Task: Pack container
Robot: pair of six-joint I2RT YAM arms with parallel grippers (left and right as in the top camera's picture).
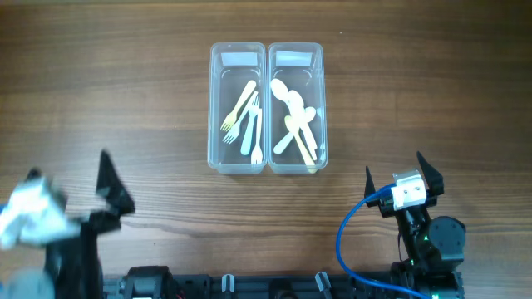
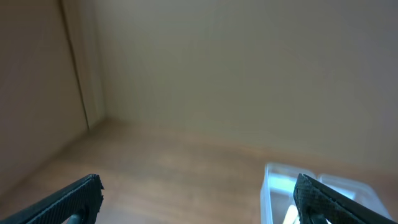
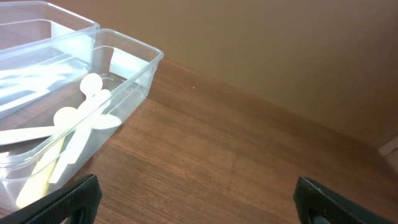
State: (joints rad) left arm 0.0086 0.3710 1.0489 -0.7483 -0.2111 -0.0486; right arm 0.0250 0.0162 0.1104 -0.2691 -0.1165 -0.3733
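Two clear plastic containers stand side by side at the table's middle. The left container point(image 1: 217, 108) holds several pale forks point(image 1: 247, 123). The right container point(image 1: 321, 100) holds several pale spoons point(image 1: 295, 120); it also shows in the right wrist view point(image 3: 134, 84) with the spoons point(image 3: 74, 127). My left gripper point(image 1: 71, 187) is open and empty at the near left, blurred. In the left wrist view its fingers point(image 2: 199, 199) are wide apart, with a container point(image 2: 273, 186) at lower right. My right gripper point(image 1: 397, 174) is open and empty at the near right; its fingers point(image 3: 199, 199) frame bare wood.
A blue cable point(image 1: 349, 241) loops by the right arm's base. A beige wall point(image 2: 217, 62) rises behind the table in both wrist views.
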